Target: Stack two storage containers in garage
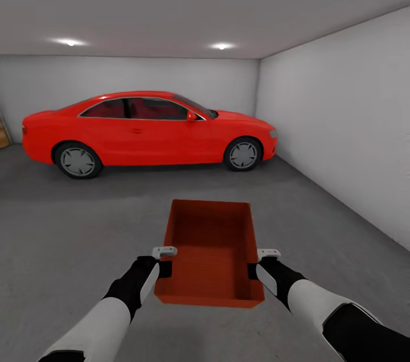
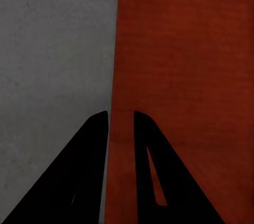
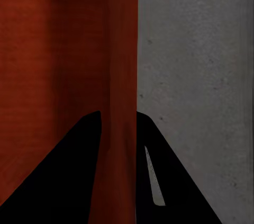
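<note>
One orange-red open-top storage container (image 1: 210, 251) hangs in front of me above the garage's grey concrete floor (image 1: 68, 225), held between both arms. My left gripper (image 1: 164, 268) is shut on its left wall, my right gripper (image 1: 253, 270) shut on its right wall. In the left wrist view the black fingers (image 2: 87, 171) straddle the container's wall (image 2: 120, 128), one inside and one outside. The right wrist view shows the same: that gripper (image 3: 117, 123) pinches the thin orange wall (image 3: 124, 75), with concrete floor (image 3: 201, 102) beside it.
A red car (image 1: 148, 128) is parked sideways across the back of the garage. A plain white wall (image 1: 341, 122) runs along the right. Open concrete lies between me and the car. A brown object (image 1: 3, 134) peeks in at the far left edge.
</note>
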